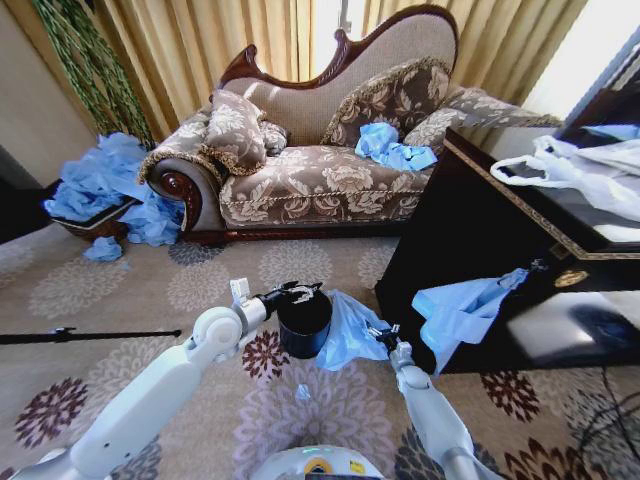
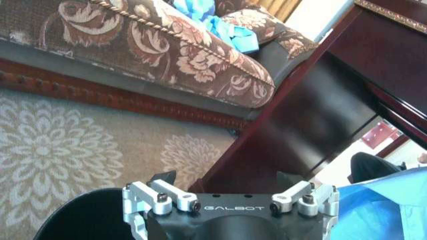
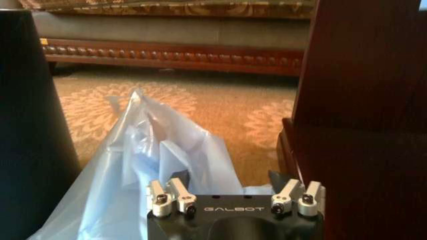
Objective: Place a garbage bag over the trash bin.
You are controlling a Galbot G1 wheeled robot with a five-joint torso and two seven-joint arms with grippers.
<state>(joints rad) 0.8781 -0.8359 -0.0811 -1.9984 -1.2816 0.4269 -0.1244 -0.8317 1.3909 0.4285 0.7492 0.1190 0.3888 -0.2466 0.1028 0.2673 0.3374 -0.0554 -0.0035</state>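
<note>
The black trash bin [image 1: 303, 322] stands on the carpet in front of me; its dark wall [image 3: 27, 125] and rim [image 2: 80, 217] also show in the wrist views. My left gripper [image 1: 297, 291] hovers just over the bin's far rim, open and empty [image 2: 225, 177]. A light-blue garbage bag [image 1: 350, 330] stands crumpled on the floor against the bin's right side. My right gripper [image 1: 381, 333] is at the bag's right edge, open, with loose folds of the bag [image 3: 153, 165] around its fingers [image 3: 229, 176].
A dark wooden cabinet [image 1: 470, 220] stands close on the right, with another blue bag [image 1: 460, 310] hanging from its front and white bags [image 1: 575, 165] on top. A patterned sofa [image 1: 320, 180] is behind, with blue bags [image 1: 392, 148] on it. More blue bags [image 1: 105, 190] are piled far left.
</note>
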